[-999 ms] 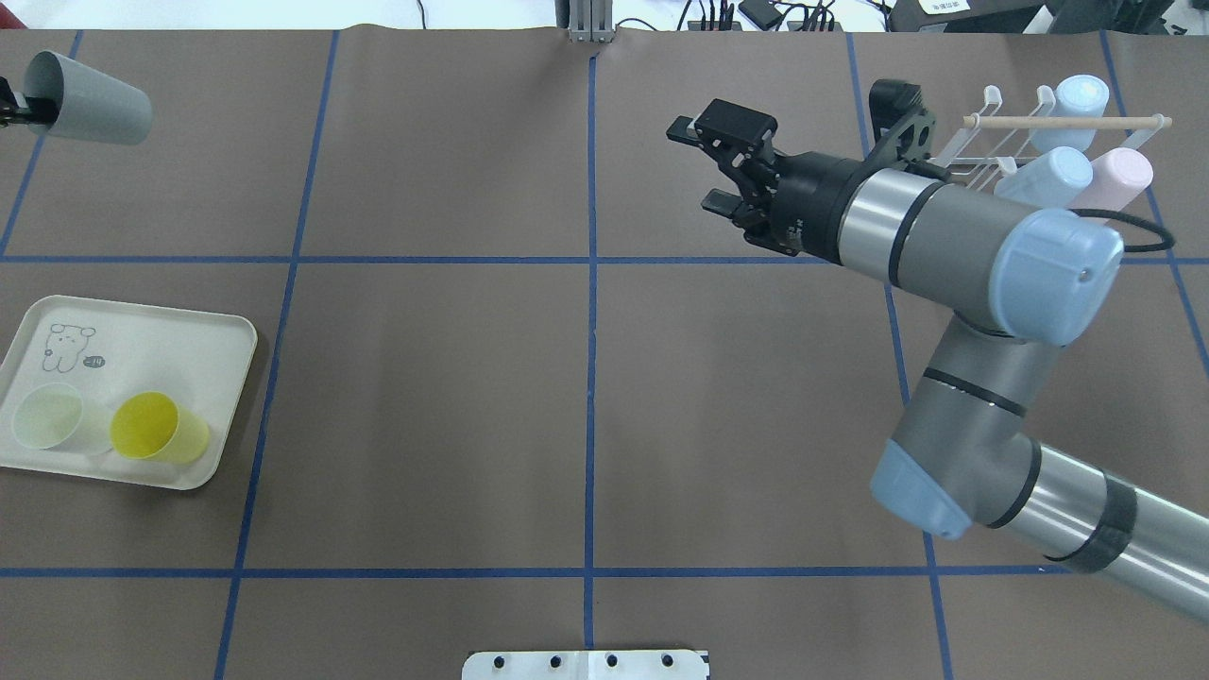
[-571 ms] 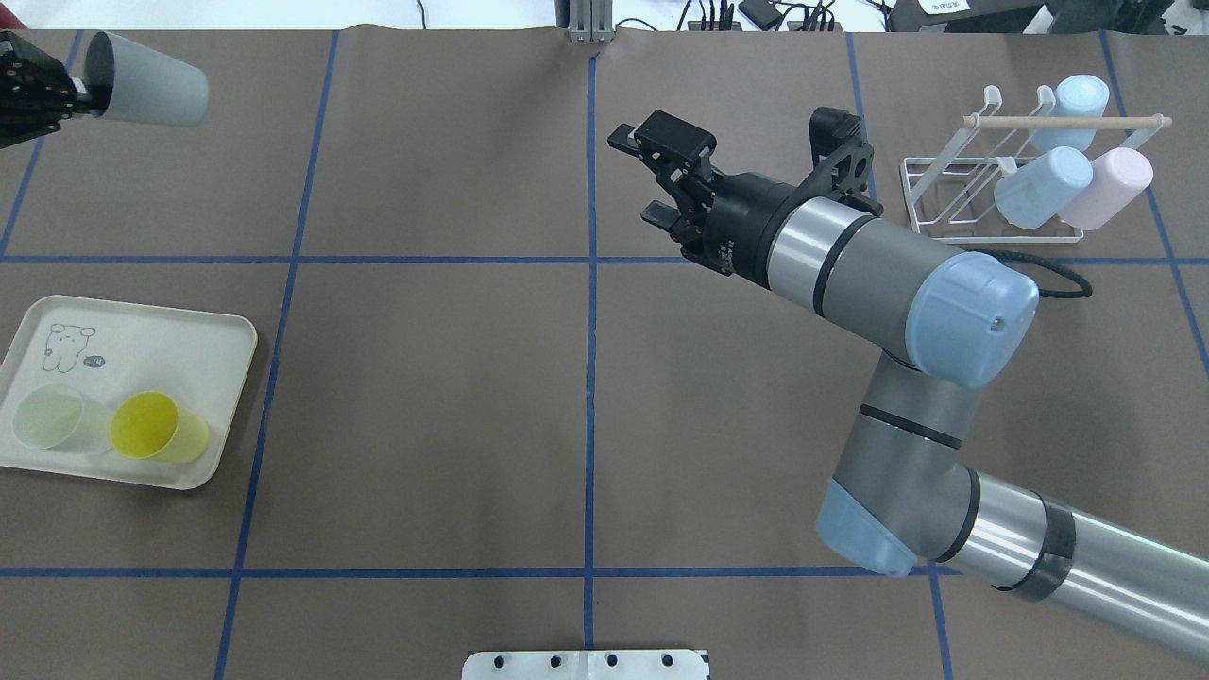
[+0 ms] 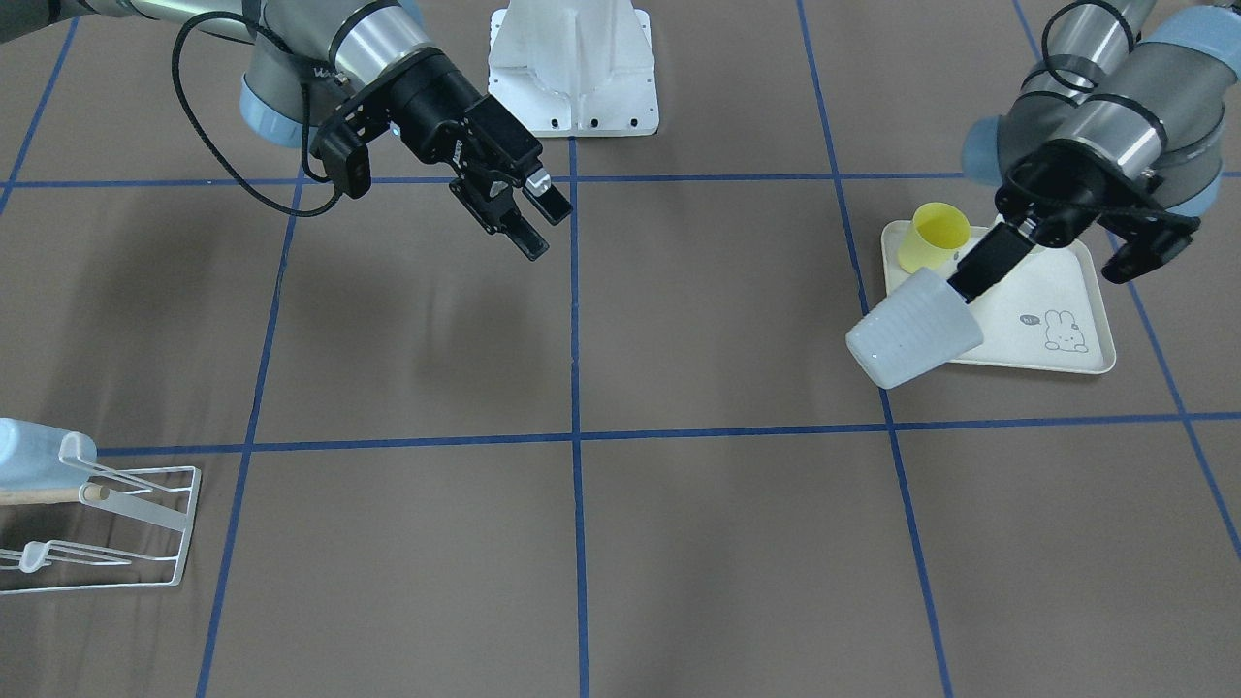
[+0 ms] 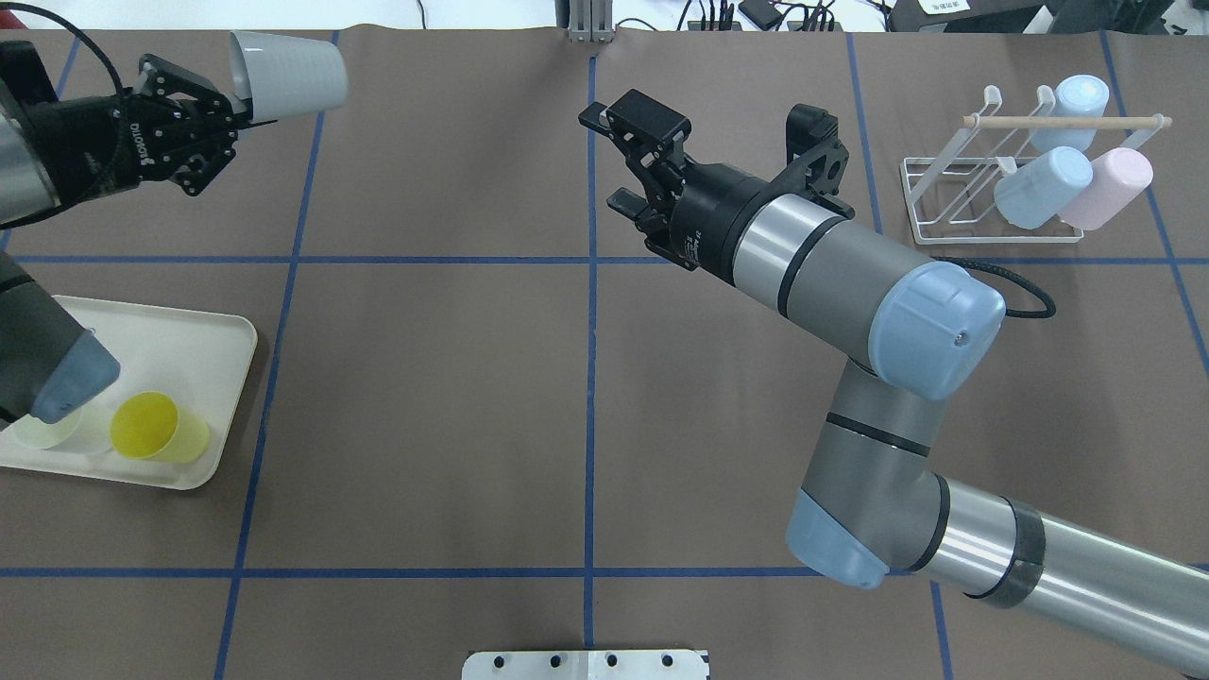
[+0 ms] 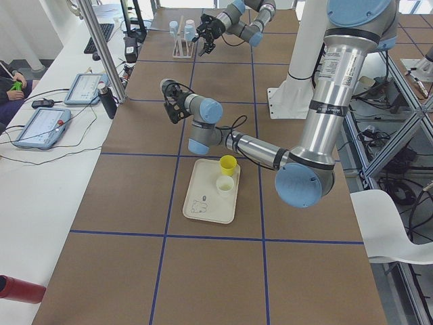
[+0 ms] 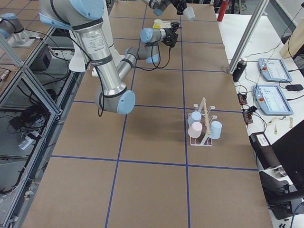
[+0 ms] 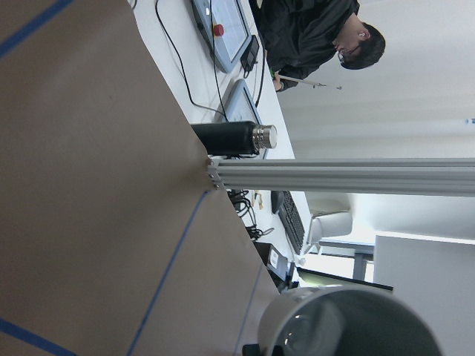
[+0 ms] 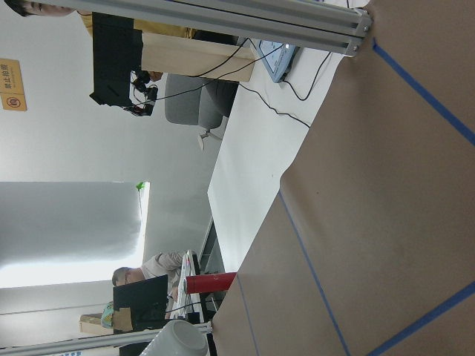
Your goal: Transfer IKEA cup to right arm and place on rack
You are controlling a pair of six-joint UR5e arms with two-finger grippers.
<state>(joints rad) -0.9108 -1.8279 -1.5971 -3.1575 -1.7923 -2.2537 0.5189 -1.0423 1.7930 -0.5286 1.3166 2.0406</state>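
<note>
The left gripper [image 4: 234, 106] clamps its jaws on the rim only of the grey cup [image 4: 295, 64], so the right gripper [image 4: 614, 156], jaws apart, may knock it loose.

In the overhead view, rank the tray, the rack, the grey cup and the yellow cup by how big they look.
1. The tray and the rack, about alike.
2. The grey cup, then the yellow cup: unsure, the grey one is raised nearer the camera.

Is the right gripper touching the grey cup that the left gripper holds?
Apart. The overhead view shows a wide stretch of table between the right gripper, jaws open, and the grey cup in the left gripper.
</note>
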